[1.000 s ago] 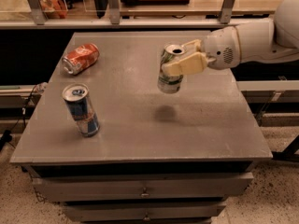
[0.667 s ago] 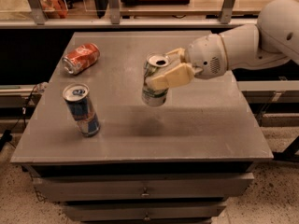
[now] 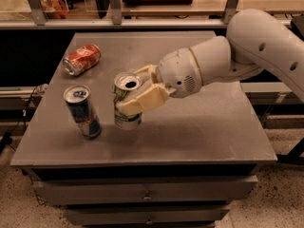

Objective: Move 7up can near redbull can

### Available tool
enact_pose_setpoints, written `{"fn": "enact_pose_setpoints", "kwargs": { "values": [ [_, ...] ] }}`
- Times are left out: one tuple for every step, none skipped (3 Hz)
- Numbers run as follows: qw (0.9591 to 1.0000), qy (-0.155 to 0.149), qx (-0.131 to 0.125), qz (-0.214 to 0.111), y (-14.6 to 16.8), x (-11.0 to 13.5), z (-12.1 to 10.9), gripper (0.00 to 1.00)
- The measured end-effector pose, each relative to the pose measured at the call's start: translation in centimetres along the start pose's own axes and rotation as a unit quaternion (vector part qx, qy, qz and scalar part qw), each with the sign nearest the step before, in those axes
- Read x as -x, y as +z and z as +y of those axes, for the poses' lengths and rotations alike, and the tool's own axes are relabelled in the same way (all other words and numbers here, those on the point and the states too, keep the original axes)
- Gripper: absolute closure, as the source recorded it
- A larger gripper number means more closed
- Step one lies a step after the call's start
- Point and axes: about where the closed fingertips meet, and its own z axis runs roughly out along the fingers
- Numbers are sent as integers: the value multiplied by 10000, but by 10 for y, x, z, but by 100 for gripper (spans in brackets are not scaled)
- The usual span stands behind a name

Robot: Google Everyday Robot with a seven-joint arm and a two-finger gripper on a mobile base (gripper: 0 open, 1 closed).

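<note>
My gripper comes in from the right on a white arm and is shut on the 7up can, a white and pale green can with an open silver top. It holds the can upright, low over the grey table, left of centre. The redbull can, blue and silver, stands upright just to the left of the 7up can, with a small gap between them.
An orange-red can lies on its side at the table's back left. Drawers sit below the table's front edge. A shelf with metal posts runs behind the table.
My gripper has carried the 7up can leftwards and nearer the front, from mid-table to beside the redbull can, and lower. The other cans have not moved.
</note>
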Motion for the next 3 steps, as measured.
{"fn": "enact_pose_setpoints", "kwargs": {
  "values": [
    [9998,-182,-9,83,21,2,7,100],
    [9996,-244,-98,140,34,-1,4,100],
    [9995,-190,-171,180,45,-6,-3,84]
  ]
}}
